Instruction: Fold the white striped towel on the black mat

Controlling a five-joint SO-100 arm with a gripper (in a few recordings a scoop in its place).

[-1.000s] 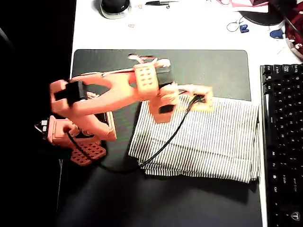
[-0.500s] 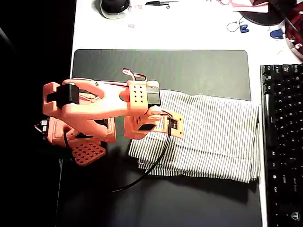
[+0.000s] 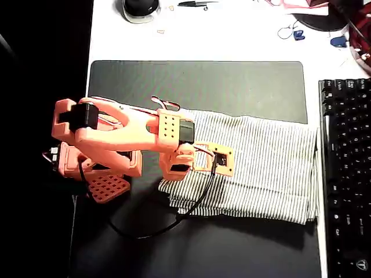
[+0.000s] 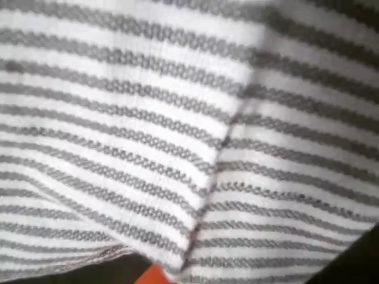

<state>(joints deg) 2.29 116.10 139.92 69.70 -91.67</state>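
The white striped towel (image 3: pixel 272 168) lies flat in a folded rectangle on the right half of the black mat (image 3: pixel 232 81), its right edge reaching the mat's edge. My orange arm reaches from the left, and the gripper (image 3: pixel 200 162) hangs low over the towel's left end. Its jaws are hidden under the wrist in the overhead view. The wrist view is very close on the towel (image 4: pixel 118 118), with a cloth edge running down the middle. A small orange piece (image 4: pixel 155 276) peeks out at the bottom. Whether cloth is pinched cannot be made out.
A black keyboard (image 3: pixel 348 174) runs along the right edge beside the towel. The arm's base (image 3: pixel 93 165) sits at the mat's left edge, and its black cable (image 3: pixel 168 226) loops across the mat in front. Small items and a round black object (image 3: pixel 141 7) lie on the white desk behind.
The arm drew back from the towel's top middle to its left end, then shifted slightly right and down. The cable trailed along. The towel's outline barely changed.
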